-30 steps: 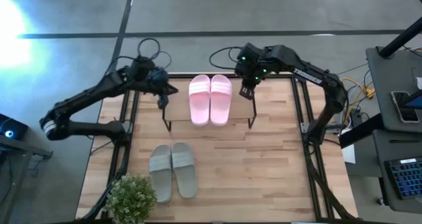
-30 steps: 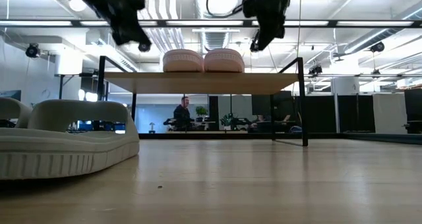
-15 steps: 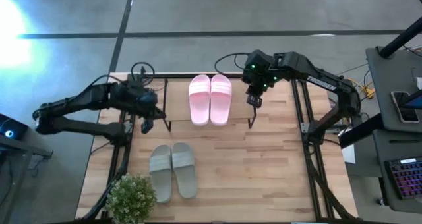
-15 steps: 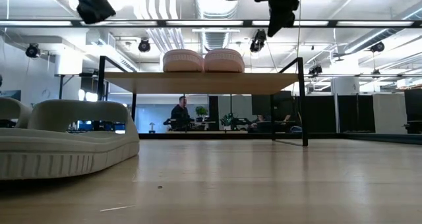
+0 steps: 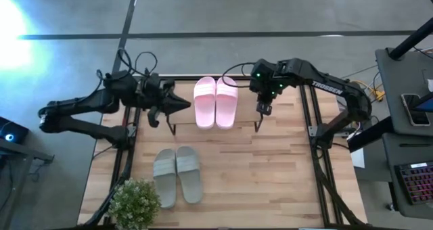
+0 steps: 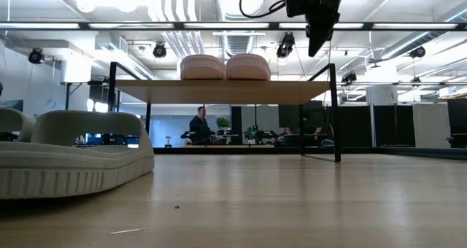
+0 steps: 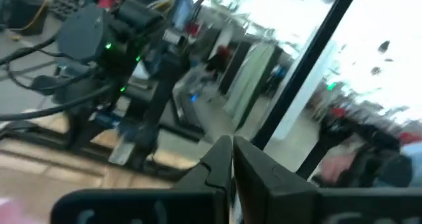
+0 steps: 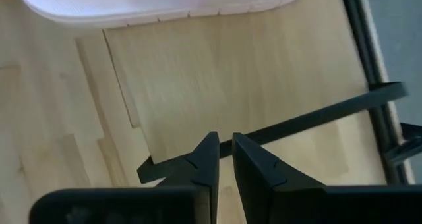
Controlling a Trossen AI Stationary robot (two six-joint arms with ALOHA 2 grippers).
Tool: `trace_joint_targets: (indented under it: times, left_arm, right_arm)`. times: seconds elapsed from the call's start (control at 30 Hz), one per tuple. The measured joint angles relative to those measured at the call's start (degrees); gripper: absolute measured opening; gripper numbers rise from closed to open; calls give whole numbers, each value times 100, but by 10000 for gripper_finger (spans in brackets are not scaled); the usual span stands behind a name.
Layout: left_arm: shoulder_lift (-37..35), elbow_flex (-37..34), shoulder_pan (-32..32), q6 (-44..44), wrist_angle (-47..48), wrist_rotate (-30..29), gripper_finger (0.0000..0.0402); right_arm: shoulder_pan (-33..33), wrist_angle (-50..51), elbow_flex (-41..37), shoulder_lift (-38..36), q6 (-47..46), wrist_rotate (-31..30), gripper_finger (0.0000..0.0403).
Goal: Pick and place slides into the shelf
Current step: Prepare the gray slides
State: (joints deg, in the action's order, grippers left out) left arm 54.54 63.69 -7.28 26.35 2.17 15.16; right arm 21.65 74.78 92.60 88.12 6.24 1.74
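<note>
The pale pink pair (image 5: 216, 103) lies side by side on the shelf's top board (image 5: 247, 116), soles down; in the low view the pink pair (image 6: 225, 66) sits on the shelf (image 6: 219, 92). The grey-green pair (image 5: 177, 175) rests on the table nearer the near edge, and one grey-green slide (image 6: 73, 157) fills the low view's left. My left gripper (image 5: 181, 105) is shut, lying level at the shelf's left end and pointing right. My right gripper (image 5: 262, 109) is just starting to open and hangs above the shelf's right end, beside a pink slide (image 8: 165, 3).
A black tube frame (image 5: 308, 115) runs along both sides of the table. A potted plant (image 5: 134, 203) stands at the near left corner. Cables loop from my arms over the far edge. Bare wooden table (image 5: 270, 176) stretches to the right of the grey-green pair.
My left gripper drew back from the shelf's left end toward the left and near edges, then swung back and tipped up level, fingers pointing right. My right gripper drifted a little toward the near edge along the shelf's right end. The slides kept still.
</note>
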Motion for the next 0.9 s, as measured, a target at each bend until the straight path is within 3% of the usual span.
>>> trace_joint_targets:
  times: [0.1, 0.37, 0.47, 0.6, 0.73, 0.9]
  left_arm:
    - [182, 185, 2, 376, 337, -122, 15]
    - [920, 1764, 405, -540, 4108, -788, 132]
    - [1276, 2438, 1029, -1080, 5325, -2013, 145]
    - [1785, 3103, 2011, -1112, 6878, -3919, 147]
    - [2232, 3327, 2856, -224, 8011, -4901, 147]
    - [2792, 3216, 3705, 1430, 8772, -4883, 147]
  right_arm:
    - [0, -40, -4, -180, -21, -37, 37]
    - [0, -79, -7, -710, -157, -622, 57]
    - [0, -84, -7, -844, -175, -901, 69]
    - [0, -87, -7, -974, -175, -993, 82]
    - [0, -96, -7, -1008, -130, -1087, 92]
    - [0, -174, -7, -1009, 136, -1100, 105]
